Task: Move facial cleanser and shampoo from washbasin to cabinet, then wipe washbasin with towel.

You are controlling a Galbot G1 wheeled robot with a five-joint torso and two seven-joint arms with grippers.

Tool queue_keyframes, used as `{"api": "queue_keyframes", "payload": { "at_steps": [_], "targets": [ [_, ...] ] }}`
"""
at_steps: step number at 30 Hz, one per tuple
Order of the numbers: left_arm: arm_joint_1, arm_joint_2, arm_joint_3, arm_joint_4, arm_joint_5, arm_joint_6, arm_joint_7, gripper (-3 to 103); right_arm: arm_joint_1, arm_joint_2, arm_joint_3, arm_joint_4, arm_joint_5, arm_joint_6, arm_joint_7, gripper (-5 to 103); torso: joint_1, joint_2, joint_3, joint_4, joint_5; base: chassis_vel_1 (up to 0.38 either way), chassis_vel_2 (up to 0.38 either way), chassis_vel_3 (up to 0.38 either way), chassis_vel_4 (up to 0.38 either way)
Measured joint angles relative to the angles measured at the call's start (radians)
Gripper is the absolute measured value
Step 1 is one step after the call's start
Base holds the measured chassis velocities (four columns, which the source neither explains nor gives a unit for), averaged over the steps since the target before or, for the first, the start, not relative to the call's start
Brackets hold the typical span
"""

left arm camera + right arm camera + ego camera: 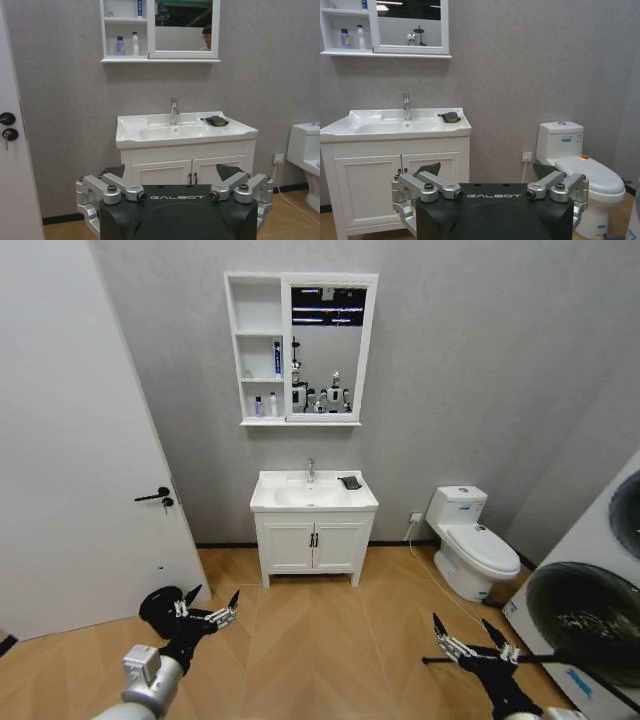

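Both end effectors, left (207,611) and right (468,633), hang released and empty, well back from the washbasin (313,492). Its towel (350,482) lies beside the tap, while two bottles (probably cleanser and shampoo) (127,44) already occupy the cabinet (258,350).

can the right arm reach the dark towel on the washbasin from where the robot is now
Probably not. The right gripper hangs open, high over the wood floor, and the towel lies on the washbasin well across the room. Nothing blocks the way; the gap alone looks too wide.
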Motion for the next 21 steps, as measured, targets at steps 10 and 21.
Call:
{"api": "queue_keyframes", "payload": {
  "at_steps": [10, 21],
  "targets": [
    [0.0, 0.0, 0.0, 0.0, 0.0, 0.0, 0.0, 100, 0.0, 0.0, 0.0, 0.0, 0.0, 0.0, 0.0, 100, 0.002, -0.001, 0.001, 0.0003, 0.0004, -0.047, 0.008, 0.036, 0.006],
    [0.0, 0.0, 0.0, 0.0, 0.0, 0.0, 0.0, 100, 0.0, 0.0, 0.0, 0.0, 0.0, 0.0, 0.0, 100, 0.001, -0.001, 0.0, 0.0001, 0.0002, 0.063, 0.055, 0.043, 0.045]
  ]
}}
